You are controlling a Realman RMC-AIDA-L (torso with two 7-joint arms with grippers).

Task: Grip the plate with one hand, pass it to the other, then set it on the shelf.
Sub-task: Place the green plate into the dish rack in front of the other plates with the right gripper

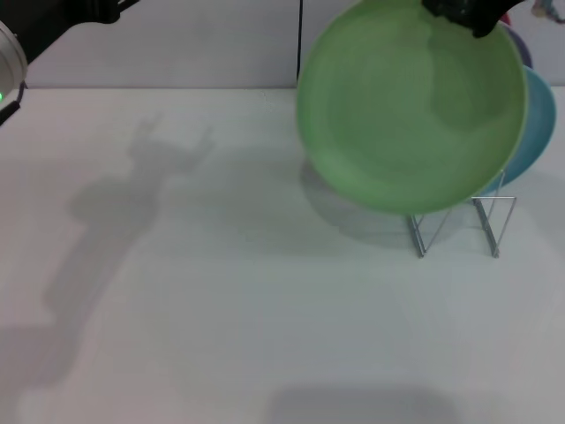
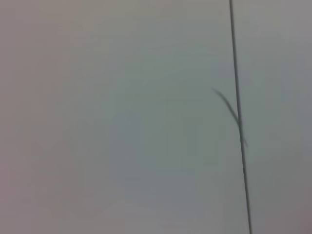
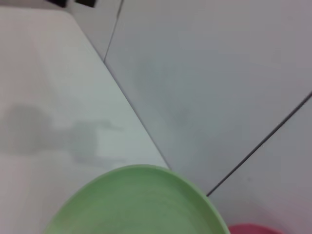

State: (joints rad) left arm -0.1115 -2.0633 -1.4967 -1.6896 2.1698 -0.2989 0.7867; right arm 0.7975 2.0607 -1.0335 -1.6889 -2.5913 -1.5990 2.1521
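The light green plate (image 1: 410, 106) hangs upright at the back right, held by its top rim. My right gripper (image 1: 468, 13) is shut on that rim, mostly cut off by the top of the head view. The plate's lower edge is just above the front of the silver wire shelf (image 1: 494, 225); I cannot tell if they touch. The plate's rim also shows in the right wrist view (image 3: 141, 202). My left arm, with silver wrist and green light (image 1: 7, 62), is raised at the far back left, away from the plate.
A light blue plate (image 1: 540, 132) stands in the shelf behind the green plate, with a lavender plate (image 1: 523, 46) behind that. A wall with a dark seam (image 1: 300, 40) runs along the table's back edge. The white table (image 1: 221, 309) spreads in front.
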